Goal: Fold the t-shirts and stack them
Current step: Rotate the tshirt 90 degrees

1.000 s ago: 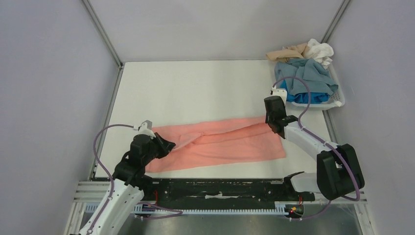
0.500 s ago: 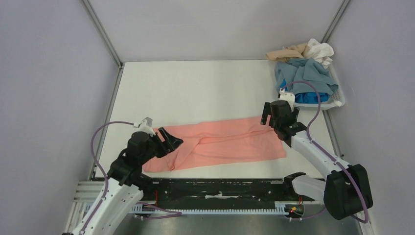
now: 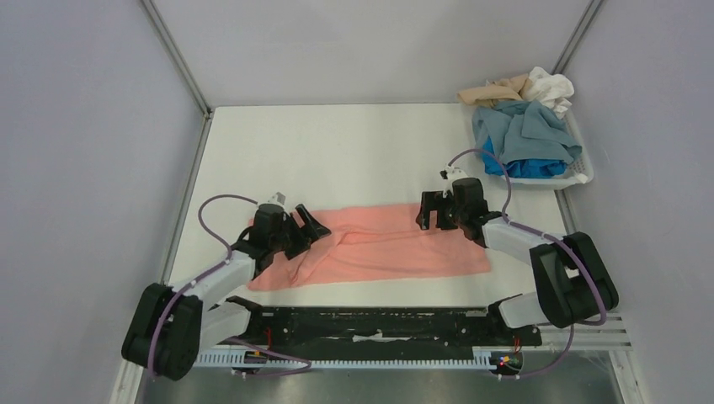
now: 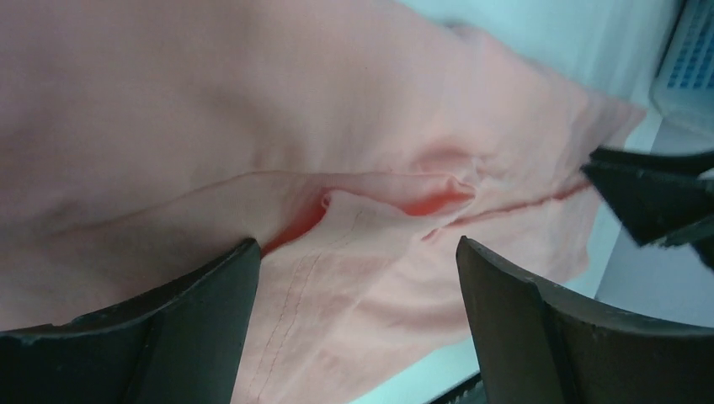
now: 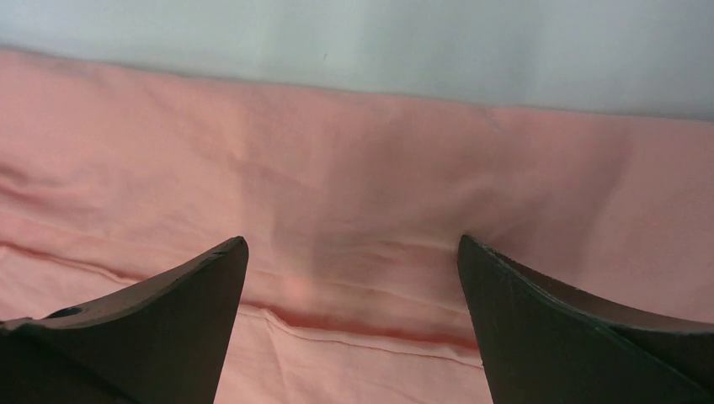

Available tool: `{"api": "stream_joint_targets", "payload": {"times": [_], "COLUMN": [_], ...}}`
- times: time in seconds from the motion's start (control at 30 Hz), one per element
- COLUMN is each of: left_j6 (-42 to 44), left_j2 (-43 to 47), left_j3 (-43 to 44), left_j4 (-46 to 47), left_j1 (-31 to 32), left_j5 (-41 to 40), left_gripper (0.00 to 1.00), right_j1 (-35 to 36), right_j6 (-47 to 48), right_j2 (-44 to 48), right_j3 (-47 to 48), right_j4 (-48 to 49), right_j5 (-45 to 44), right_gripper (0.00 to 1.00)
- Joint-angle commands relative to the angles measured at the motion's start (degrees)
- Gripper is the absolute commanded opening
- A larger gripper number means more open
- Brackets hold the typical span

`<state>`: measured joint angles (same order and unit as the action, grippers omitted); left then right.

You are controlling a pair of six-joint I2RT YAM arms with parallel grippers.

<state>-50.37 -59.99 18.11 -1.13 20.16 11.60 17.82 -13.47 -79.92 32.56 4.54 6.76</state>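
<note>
Counter: white, walled on 3 sides, both arm bases at its near edge.

Salmon-pink t-shirt: laid flat across the near half of the counter as 1 long band running left to right. It appears doubled lengthwise, though the layers are hard to count from above.

Basket: white, at the far right corner. It holds a loose heap with the grey-blue shirt on top, the bright blue shirt under it, and the beige shirt and white shirt at the back rim.

Left tool: fingers spread wide, gripping nothing, low over the band's left end.

Right tool: fingers spread wide, gripping nothing, over the band's far edge toward the right.

Pleat: a raised pucker in the cloth between the left fingers.

Seam: straight stitched line below the right fingers.

Progress, as judged: early. The pink shirt has its long fold only; the pleat wants smoothing and the cross folds remain. No stack exists yet, and 4 shirts wait unfolded.
</note>
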Motion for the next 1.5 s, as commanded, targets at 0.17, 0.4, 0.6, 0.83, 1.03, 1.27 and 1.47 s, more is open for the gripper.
{"api": "stream_joint_targets", "payload": {"times": [0.17,0.4,0.6,0.83,1.03,1.27,1.47], "left_j6": [1.68,-5.88,-11.71,-18.10,-13.89,-0.32,15.36], "left_j2": [-39.63,-71.26,-89.59,-105.35,-107.29,-86.25,-55.82], "left_j3": [28.94,68.09,97.74,118.32,123.94,115.75,94.95], "left_j4": [15.51,13.71,9.10,12.74,21.00,12.67,-3.17], "left_j1": [-6.95,-6.44,-2.49,0.54,2.68,3.32,2.61], "left_j5": [-0.32,9.27,12.67,13.07,17.01,20.72,24.62], "left_gripper": [0.93,0.93,0.93,0.93,0.93,0.93,1.00], "right_j1": [1.72,10.59,24.07,30.30,31.13,31.09,30.96], "right_j6": [-7.78,-12.27,-8.18,-6.94,-5.56,-3.51,-11.78], "right_j2": [5.52,9.25,12.15,12.96,10.96,20.93,35.71], "right_j3": [-7.49,-14.93,-17.24,-15.48,-11.57,-9.32,-15.62], "right_j4": [4.24,1.13,3.86,8.33,14.49,6.89,-1.67], "right_j5": [1.03,4.73,11.87,9.92,6.88,-5.98,-24.34], "right_gripper": [0.98,0.98,0.98,0.98,0.98,0.98,0.98]}}
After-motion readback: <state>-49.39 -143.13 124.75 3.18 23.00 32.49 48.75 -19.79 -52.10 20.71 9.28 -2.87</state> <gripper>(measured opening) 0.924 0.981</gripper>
